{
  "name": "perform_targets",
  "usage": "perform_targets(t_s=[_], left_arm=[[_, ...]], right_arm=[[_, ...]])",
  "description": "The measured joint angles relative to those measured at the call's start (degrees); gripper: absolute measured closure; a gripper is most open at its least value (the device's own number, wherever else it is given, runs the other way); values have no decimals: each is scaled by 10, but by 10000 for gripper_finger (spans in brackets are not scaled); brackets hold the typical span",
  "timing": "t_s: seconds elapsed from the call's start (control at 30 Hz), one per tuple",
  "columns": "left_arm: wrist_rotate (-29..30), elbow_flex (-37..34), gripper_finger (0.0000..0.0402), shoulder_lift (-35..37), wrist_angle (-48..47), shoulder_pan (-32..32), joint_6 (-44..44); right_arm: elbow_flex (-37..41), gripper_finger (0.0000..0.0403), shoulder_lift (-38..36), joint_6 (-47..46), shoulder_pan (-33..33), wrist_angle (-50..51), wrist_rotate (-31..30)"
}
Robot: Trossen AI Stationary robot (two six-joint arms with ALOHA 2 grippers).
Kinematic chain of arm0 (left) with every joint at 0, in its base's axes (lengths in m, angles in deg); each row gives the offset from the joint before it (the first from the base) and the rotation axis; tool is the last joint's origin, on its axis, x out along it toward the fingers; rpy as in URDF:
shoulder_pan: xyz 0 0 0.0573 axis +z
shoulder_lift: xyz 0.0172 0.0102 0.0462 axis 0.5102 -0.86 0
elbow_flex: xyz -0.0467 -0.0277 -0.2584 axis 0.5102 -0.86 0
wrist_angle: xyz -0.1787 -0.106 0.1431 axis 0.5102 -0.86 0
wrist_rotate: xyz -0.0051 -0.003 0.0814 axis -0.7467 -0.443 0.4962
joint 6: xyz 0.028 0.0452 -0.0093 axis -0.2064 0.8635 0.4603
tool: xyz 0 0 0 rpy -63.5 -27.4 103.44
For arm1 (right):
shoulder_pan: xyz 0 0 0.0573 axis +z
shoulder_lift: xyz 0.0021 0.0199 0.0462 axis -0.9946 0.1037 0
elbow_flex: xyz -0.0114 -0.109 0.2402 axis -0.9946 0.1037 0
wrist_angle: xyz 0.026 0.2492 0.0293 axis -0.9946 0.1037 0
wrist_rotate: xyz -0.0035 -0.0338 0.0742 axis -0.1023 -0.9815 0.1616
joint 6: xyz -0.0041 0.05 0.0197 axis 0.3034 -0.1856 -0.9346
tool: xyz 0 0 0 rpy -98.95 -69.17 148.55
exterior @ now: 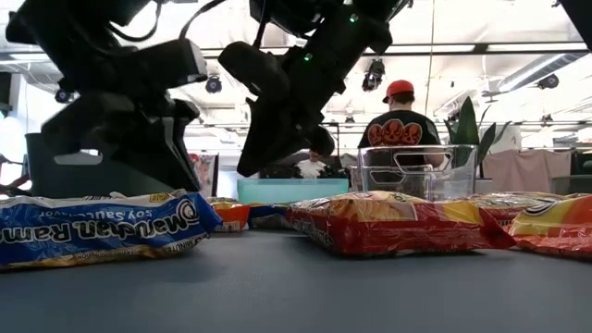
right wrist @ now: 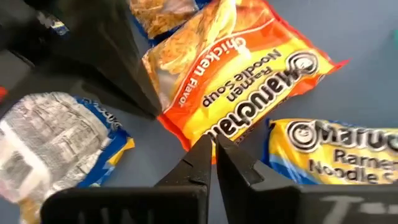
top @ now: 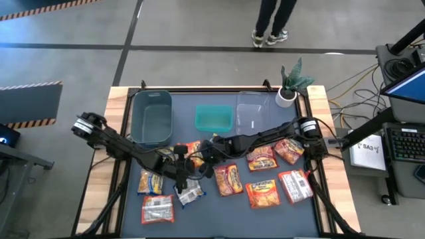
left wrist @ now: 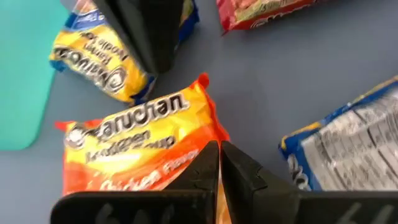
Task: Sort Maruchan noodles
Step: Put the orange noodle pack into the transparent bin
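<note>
Both grippers, left (left wrist: 219,163) and right (right wrist: 213,157), hover with fingers pressed together over one orange chicken packet (left wrist: 140,146) at the table's middle.

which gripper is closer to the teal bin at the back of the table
Right. The right gripper hangs just in front of the teal bin; the left gripper is farther forward, over the packets.
</note>
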Motion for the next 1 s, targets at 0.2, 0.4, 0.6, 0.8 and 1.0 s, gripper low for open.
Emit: perform_targets(t_s=[0.2,0.4,0.6,0.8,1.0], left_arm=[[38,-15,402,55,-56,-1,-1],[65,-77,402,95,-46,4,-10],[38,-116,402,106,39,3,-31],[35,-126,402,78,55,4,-46],[40,-125,402,59,56,3,-61]], right_arm=[[0,306,0,-31,-13,0,32],[0,221,0,-57,-19,-12,31],[0,168,2,-97,-27,-39,31],[0,141,15,-118,-42,-56,32],[1,136,19,-130,-52,-61,30]])
